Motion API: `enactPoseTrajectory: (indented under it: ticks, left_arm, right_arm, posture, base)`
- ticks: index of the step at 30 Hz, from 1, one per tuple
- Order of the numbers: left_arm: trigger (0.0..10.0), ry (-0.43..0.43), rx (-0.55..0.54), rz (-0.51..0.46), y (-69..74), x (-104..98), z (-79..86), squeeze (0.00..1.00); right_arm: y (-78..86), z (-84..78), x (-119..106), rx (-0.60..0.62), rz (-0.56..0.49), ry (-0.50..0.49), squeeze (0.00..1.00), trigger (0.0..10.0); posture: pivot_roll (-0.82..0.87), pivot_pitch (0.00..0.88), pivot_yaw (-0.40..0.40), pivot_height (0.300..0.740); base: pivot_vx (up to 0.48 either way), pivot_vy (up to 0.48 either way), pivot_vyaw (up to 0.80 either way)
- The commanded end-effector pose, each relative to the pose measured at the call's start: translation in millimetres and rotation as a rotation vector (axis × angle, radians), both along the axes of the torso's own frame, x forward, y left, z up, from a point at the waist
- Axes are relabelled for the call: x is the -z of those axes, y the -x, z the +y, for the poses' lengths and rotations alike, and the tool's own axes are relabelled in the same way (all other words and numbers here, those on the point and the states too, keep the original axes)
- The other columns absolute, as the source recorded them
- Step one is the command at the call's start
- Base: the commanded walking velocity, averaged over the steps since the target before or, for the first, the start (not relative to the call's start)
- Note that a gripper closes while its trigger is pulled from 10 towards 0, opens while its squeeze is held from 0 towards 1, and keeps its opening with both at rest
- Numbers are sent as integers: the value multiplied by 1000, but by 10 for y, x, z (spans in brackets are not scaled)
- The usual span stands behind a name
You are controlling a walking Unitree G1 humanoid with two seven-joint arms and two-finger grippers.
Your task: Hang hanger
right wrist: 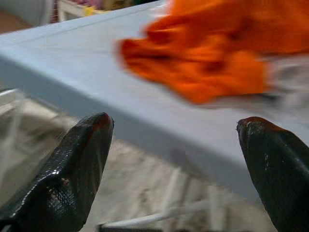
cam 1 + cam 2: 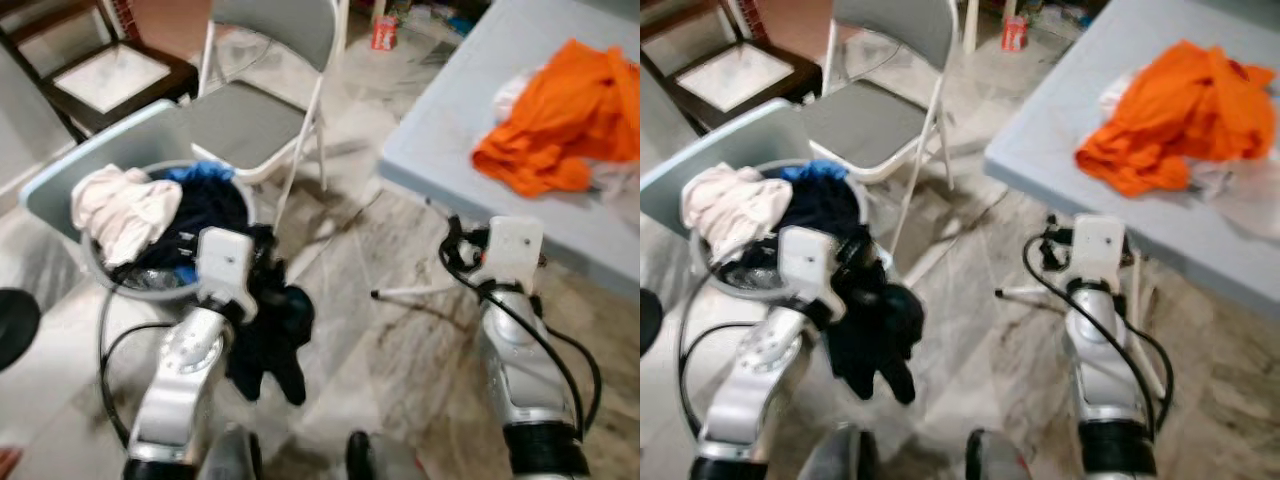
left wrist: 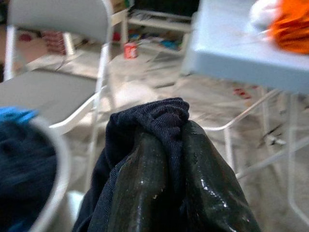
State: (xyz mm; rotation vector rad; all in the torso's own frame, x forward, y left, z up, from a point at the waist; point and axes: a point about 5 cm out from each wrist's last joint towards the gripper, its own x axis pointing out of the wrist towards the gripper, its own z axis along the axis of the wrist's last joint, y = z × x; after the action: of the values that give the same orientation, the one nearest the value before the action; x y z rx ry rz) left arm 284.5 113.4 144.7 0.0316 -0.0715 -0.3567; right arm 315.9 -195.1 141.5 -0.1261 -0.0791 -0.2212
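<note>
Setting was a lived-in home room. Evidence: marble-patterned floor [image 2: 400,350], grey folding chair [image 2: 250,110], dark wooden chair [image 2: 100,75], laundry basket [image 2: 150,285] heaped with clothes, orange garment [image 2: 565,110] on a folding table [image 2: 450,130].

We see the right gripper [image 1: 174,159] with its two glossy black fingers [image 1: 72,179] spread wide apart, nothing between them. Beyond them runs the edge of a pale blue flat table [image 1: 72,63], where a blurred crumpled orange cloth [image 1: 212,53] lies. Below is marbled floor [image 1: 140,193].
</note>
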Motion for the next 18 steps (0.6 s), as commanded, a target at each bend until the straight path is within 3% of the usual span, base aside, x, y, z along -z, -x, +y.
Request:
enactPoseTrajectory:
  ticks: [1, 7, 18]
  left_arm:
    - [10000, -24, -56, 13, 4, 48, 97, 0]
    - [10000, 46, -86, 72, 5, 116, 156, 0]
    - [10000, 48, -104, 89, -8, 134, 192, 0]
  right_arm:
    - [13, 43, 40, -6, 14, -11, 0, 10000]
    - [20, 58, 71, -8, 24, -15, 0, 10000]
    - [3, 68, 82, -11, 33, -20, 0, 10000]
  posture:
    - [34, 224, -50, 740]
    - [38, 215, -48, 740]
    - [44, 214, -48, 740]
  base:
    - [0, 0, 0]
    - [0, 0, 0]
    - [0, 0, -56]
